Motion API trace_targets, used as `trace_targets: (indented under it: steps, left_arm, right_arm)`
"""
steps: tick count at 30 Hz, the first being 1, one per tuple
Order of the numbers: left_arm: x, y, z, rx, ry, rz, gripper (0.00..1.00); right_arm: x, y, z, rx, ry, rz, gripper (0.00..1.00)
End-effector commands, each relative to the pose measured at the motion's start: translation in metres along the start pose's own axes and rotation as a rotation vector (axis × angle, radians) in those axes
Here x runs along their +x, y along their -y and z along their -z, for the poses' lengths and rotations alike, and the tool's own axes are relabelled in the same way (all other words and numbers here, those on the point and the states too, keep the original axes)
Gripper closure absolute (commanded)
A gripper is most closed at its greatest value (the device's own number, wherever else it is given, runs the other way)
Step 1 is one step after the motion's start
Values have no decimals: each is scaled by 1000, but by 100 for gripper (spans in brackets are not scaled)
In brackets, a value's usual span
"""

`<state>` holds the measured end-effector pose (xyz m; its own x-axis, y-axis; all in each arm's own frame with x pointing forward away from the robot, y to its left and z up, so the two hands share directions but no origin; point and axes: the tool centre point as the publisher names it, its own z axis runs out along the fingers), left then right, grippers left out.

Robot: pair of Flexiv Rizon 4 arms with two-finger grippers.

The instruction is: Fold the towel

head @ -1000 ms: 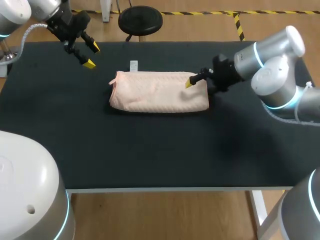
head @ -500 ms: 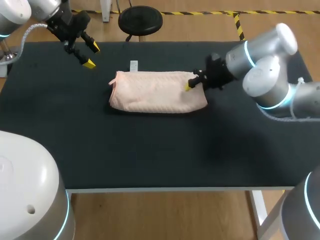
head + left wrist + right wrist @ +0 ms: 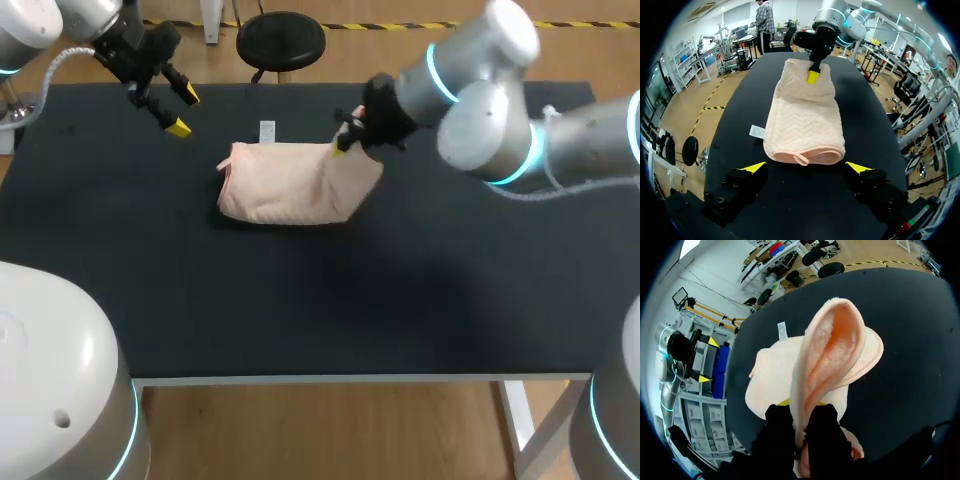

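Right tool (image 3: 343, 146) clenches one curled end of the peach zigzag-weave towel (image 3: 285, 185); left tool (image 3: 184, 112) gapes.

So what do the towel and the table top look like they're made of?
Towel: soft woven cloth, likely cotton, peach and matte. A zigzag weave shows, and it folds limply where the right gripper lifts its end. Table: a black matte covering, perhaps felt or a rubber mat. It shows no glare, and the exact material is unclear.
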<state>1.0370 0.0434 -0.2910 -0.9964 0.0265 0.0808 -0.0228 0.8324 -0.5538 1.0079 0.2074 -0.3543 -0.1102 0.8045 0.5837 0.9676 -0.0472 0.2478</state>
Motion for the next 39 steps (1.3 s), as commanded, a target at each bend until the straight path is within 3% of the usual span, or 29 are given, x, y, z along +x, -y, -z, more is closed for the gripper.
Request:
trace_targets:
  steps: [1,11,12,13,14,15,21,29,32,36,39]
  left_arm:
    - [-1,-1,-1,2,0,-2,0]
    - [-1,-1,-1,2,0,-2,0]
    - [-1,-1,-1,2,0,-2,0]
    - [-1,-1,-1,2,0,-2,0]
    - [-1,-1,-1,2,0,-2,0]
    - [-1,-1,-1,2,0,-2,0]
    - [-1,-1,-1,2,0,-2,0]
    - [-1,-1,-1,2,0,-2,0]
    - [-1,-1,-1,2,0,-2,0]
    - [-1,-1,-1,2,0,-2,0]
    - [-1,-1,-1,2,0,-2,0]
  right_arm:
    - [36,-5,-27,-11,80,-5,100]
    - [100,14,-78,-21,63,-31,100]
    - [106,18,-80,-21,61,-26,88]
    - [113,22,-84,-20,54,-17,56]
    - [119,25,-85,-28,52,-8,8]
    - [124,28,-87,-35,41,-7,0]
    - [150,38,-91,-98,23,-6,0]
    - [159,43,-60,-184,-18,-11,0]
    - [157,42,-46,-179,-7,68,0]
    - [149,41,-27,-150,0,286,0]
    - [146,41,-23,-127,2,319,0]
